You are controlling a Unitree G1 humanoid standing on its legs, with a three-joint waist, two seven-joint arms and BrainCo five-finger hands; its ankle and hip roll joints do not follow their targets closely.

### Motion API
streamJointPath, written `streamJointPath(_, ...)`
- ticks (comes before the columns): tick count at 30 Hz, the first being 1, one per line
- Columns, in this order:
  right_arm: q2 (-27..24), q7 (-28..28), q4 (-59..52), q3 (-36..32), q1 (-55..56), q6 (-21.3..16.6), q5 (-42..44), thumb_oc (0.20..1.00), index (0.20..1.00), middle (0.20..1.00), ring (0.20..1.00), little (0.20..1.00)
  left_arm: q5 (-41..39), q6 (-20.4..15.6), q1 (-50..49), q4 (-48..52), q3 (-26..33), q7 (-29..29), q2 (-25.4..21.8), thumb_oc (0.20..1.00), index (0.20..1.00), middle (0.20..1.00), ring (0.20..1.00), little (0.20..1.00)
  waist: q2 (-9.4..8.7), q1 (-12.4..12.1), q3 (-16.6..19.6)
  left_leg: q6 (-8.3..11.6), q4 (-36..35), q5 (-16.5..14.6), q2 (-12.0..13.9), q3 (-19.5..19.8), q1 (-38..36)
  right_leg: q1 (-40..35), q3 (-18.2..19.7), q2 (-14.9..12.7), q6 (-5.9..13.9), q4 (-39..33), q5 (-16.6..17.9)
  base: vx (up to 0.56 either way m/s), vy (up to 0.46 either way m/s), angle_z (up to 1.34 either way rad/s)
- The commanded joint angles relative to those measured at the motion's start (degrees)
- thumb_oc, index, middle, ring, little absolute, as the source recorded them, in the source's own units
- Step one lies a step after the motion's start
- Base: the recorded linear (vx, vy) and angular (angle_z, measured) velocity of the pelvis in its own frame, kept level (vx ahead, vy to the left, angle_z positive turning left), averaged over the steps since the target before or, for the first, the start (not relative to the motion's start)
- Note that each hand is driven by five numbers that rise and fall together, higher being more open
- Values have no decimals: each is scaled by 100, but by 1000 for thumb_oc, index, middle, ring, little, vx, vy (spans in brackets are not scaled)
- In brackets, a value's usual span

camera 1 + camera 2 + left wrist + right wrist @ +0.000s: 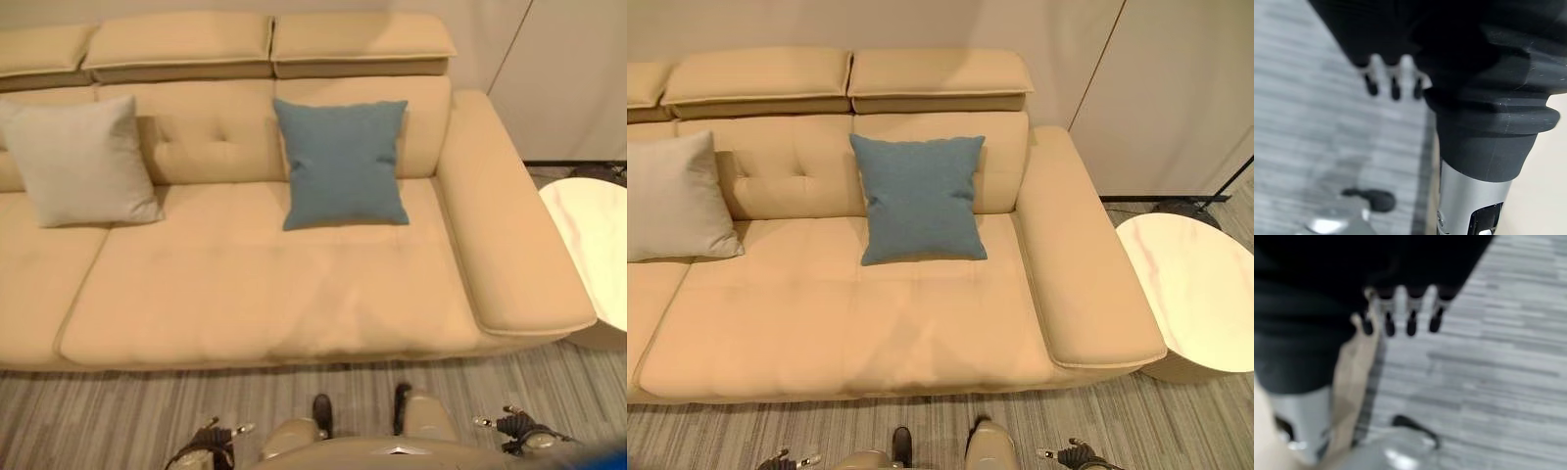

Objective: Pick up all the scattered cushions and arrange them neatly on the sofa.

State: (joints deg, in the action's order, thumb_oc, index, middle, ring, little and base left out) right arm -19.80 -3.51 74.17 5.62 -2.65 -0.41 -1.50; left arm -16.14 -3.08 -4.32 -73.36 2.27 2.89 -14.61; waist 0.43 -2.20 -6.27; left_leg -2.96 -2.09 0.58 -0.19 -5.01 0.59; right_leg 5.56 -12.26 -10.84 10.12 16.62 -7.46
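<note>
Where grey striped floor [1176,421] ends, a sofa [921,323] stands.

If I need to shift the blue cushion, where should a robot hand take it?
Take the blue cushion by a top corner, coming from the front and above. It leans upright against the sofa backrest, so its back and lower edge are pressed in, while the top corners stand free and, being soft, should pinch easily. Both hands hang low, holding nothing.

A round white side table [1195,294] stands just beside the sofa's right armrest on grey striped floor [1176,416], a pale wall [1176,88] behind
</note>
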Motion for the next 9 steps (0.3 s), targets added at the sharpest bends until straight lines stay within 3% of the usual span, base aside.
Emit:
streamJointPath(1, -30, -83, 116, 139, -244, 5, -153, 1000, 1000, 1000, 1000, 1000, 234, -27, 168, -250, 162, 65, -93, 1000, 1000, 1000, 1000, 1000, -320, 14, 196, 499, -31, -147, -155, 480, -31, -593, -21, 136, 50, -1730, 890, -19, -144, -46)
streamJointPath(9, -28, -115, 77, 222, -305, 1, -76, 1000, 1000, 1000, 1000, 1000, 326, -5, 192, -216, 71, 60, -50, 1000, 1000, 1000, 1000, 1000, -350, 65, 241, 612, -152, -73, 8, 426, -210, -820, -47, 299, 8, -2162, 997, -16, -82, 3)
